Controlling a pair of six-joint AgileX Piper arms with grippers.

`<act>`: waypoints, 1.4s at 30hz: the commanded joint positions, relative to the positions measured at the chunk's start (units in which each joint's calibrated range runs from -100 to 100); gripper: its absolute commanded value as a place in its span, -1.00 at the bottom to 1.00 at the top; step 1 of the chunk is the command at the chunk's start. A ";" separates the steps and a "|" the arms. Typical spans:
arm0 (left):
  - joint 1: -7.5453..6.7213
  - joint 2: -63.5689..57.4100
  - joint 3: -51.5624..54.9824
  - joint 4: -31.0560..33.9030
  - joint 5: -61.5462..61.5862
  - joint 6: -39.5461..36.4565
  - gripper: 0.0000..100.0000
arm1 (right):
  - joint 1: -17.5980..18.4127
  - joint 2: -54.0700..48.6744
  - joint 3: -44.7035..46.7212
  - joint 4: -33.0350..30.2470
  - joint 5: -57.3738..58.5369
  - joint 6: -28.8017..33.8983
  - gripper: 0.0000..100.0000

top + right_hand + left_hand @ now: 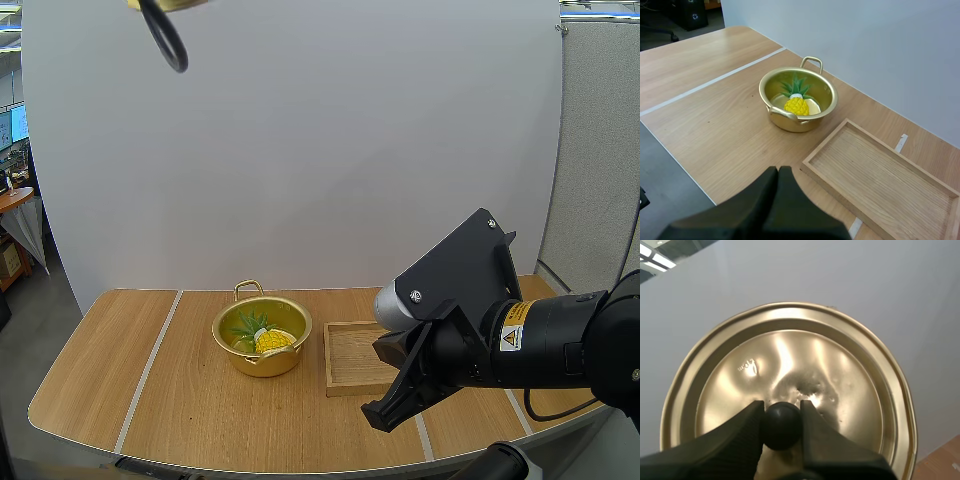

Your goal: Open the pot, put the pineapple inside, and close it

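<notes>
Closing step: pineapple (272, 340) sits in pot (262, 352).
L gripper (781, 412) pinches lid knob (781, 426), R gripper (778, 176) clenched, empty; next, lower lid (850, 370) onto pot.

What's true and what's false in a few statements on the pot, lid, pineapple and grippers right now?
1. The pineapple lies inside the pot. True.
2. The lid sits on the pot. False: the left gripper holds it up off the pot, pinching its black knob.
3. The right gripper is shut on nothing. True.
4. The pineapple rests on the wooden tray. False: it is in the pot, and the tray lies beside the pot.
</notes>
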 commanded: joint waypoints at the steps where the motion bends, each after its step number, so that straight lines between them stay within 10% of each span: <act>1: -0.24 -2.13 6.44 0.00 0.00 0.65 -1.00 | -0.12 -0.48 0.18 -0.34 0.28 -0.03 -1.00; 42: -0.24 -9.95 66.33 -5.94 -4.29 11.97 -1.00 | -0.12 -0.48 0.18 -0.34 0.28 -0.03 -1.00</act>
